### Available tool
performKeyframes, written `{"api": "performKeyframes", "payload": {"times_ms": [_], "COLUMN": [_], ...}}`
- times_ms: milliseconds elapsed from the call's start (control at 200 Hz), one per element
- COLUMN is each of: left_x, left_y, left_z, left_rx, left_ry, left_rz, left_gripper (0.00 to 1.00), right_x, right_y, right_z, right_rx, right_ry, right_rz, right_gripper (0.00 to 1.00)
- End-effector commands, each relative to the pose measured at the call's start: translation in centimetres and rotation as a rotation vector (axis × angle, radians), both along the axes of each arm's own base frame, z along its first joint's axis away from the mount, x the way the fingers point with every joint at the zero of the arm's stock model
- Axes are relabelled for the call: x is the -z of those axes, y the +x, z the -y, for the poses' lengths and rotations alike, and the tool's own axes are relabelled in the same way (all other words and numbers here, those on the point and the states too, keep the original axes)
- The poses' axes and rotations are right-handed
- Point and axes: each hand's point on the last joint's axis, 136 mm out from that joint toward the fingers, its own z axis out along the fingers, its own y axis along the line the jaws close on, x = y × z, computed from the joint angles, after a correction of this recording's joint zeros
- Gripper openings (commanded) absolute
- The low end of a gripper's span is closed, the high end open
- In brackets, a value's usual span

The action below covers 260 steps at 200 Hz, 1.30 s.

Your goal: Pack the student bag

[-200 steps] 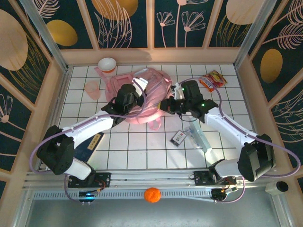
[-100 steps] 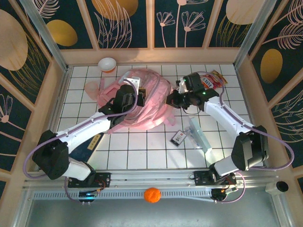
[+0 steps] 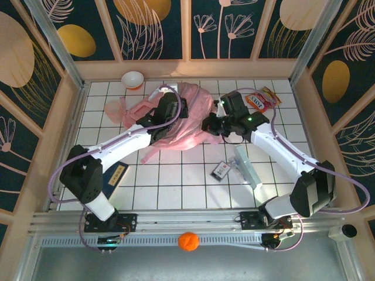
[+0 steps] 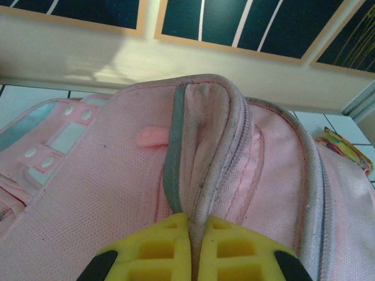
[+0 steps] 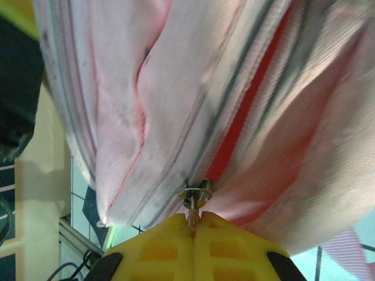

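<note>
Watch your right gripper (image 5: 193,227): it is pinched tight on nothing but the thin metal zipper pull (image 5: 196,193), so a tug off the line of the track could slip the tab free or jam the slider. Your left gripper (image 4: 190,234) is clamped only on a soft zipper-edged fold (image 4: 205,134) of the student bag (image 3: 193,105), so the fabric may give and the whole bag drag instead. The bag sits bunched at 12 o'clock from the table's middle, long axis roughly 1-to-7, straps (image 3: 117,108) trailing toward 9 o'clock; which end is its top I cannot tell
</note>
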Motion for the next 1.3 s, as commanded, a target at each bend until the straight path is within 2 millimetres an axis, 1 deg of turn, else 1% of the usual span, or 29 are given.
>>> {"api": "performKeyframes", "payload": {"times_ms": [0,240,315,470,550,666,741,906,1041,1206,1296], "left_x": [-6.2,-7.6,-7.9,-8.9,-9.6,-10.9,-11.7,-13.3,-14.0,-15.1,-15.6], "left_y": [1.9,2.5,2.6,2.8,2.8,2.5,2.3,2.0,2.3,2.9,3.2], "left_z": [-0.3,-0.1,0.0,0.0,0.2,0.2,0.1,0.1,0.0,0.0,0.1], "left_rx": [-0.094,-0.138,-0.138,-0.151,-0.147,-0.143,-0.14,-0.129,-0.142,-0.163,-0.171], "left_ry": [-0.164,-0.264,-0.277,-0.328,-0.367,-0.424,-0.457,-0.525,-0.546,-0.556,-0.566], "left_rz": [0.144,0.15,0.158,0.176,0.185,0.199,0.207,0.227,0.245,0.274,0.288], "left_gripper": [0.0,0.0,0.0,0.0,0.0,0.0,0.0,0.0,0.0,0.0,0.0], "right_x": [-2.4,-2.2,-2.1,-1.1,-0.6,0.2,0.7,0.8,0.8,1.8,2.0], "right_y": [-1.5,-1.9,-2.3,-3.2,-3.3,-2.5,-2.3,-2.6,-2.8,-3.7,-4.0], "right_z": [-2.0,-3.1,-3.9,-5.0,-4.9,-3.7,-3.8,-5.9,-7.0,-8.7,-9.6], "right_rx": [-0.017,0.068,0.086,0.134,0.172,0.239,0.256,0.255,0.268,0.236,0.226], "right_ry": [0.067,0.085,0.084,0.088,0.07,0.008,-0.03,-0.021,0.007,-0.001,0.025], "right_rz": [0.005,-0.005,-0.004,-0.013,-0.006,0.014,0.022,0.052,0.076,0.07,0.075], "right_gripper": [0.0,0.0,0.0,0.0,0.0,0.0,0.0,0.0,0.0,0.0,0.0]}}
